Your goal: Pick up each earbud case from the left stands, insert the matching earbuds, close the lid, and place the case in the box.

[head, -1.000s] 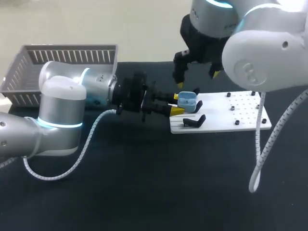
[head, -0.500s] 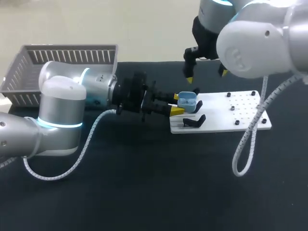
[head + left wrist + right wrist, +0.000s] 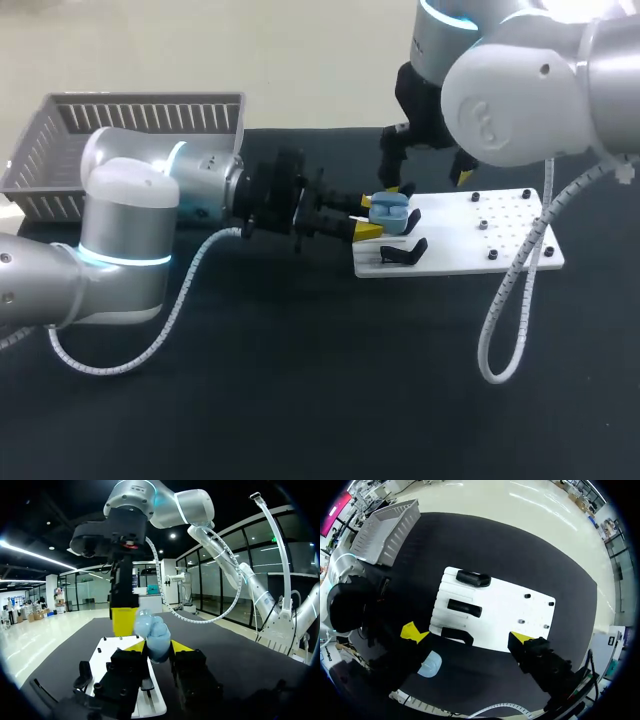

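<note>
Black tabletop (image 3: 300, 400) carries the grey slatted basket (image 3: 60, 150) at its far left corner, well apart from the white stand board (image 3: 500, 235), which lies right of the middle and set in from the table's edges. Left gripper (image 3: 366, 216) lies level at the board's left edge, clamped on the pale blue earbud case (image 3: 388, 208) beside the black stands (image 3: 403, 252). Right gripper (image 3: 468, 634) hangs above with fingers spread wide, one yellow tip just beside the case; contact there can't be made out.
</note>
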`<state>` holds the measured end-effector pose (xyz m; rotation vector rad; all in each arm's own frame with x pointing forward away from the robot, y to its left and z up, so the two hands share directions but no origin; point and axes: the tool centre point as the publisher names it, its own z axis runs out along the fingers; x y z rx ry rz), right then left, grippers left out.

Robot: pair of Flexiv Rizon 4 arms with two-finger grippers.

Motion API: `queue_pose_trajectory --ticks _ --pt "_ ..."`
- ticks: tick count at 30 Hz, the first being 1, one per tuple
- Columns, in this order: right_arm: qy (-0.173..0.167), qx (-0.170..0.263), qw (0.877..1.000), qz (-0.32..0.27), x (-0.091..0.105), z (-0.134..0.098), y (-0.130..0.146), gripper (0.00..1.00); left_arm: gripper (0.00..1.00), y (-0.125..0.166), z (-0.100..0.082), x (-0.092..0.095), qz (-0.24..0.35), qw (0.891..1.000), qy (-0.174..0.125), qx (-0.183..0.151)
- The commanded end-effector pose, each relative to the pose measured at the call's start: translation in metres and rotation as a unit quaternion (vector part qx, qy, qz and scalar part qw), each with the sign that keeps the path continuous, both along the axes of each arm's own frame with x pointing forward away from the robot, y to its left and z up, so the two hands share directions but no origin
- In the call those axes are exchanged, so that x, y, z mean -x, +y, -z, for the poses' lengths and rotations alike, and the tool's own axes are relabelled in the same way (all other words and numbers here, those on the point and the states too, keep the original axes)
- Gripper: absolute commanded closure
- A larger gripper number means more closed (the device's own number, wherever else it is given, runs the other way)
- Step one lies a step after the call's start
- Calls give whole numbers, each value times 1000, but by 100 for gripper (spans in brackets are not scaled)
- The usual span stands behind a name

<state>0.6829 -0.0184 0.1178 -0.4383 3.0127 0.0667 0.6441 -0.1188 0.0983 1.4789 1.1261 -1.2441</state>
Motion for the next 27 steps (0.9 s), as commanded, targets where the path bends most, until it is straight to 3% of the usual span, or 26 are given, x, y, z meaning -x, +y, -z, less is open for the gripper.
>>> queue_pose_trajectory --ticks 1,5,9,16,23,27 --pt "-14 -6 1000 -6 17 -6 -3 0 100 0 0 1 -2 1000 -2 1" --pt "-30 -4 1000 -9 20 -12 -4 0 100 0 0 1 -2 1000 -2 1" --pt "-81 -17 997 -5 24 -34 -12 0 100 0 0 1 -2 1000 -2 1" --pt "-169 -66 983 -40 65 -93 -29 0 100 11 -4 7 -20 1000 14 1" --pt "-192 -121 971 -70 95 -119 -39 0 100 50 -23 14 -109 992 60 24" --pt "-204 -139 967 -70 100 -120 -38 0 100 77 -44 16 -166 985 46 25"
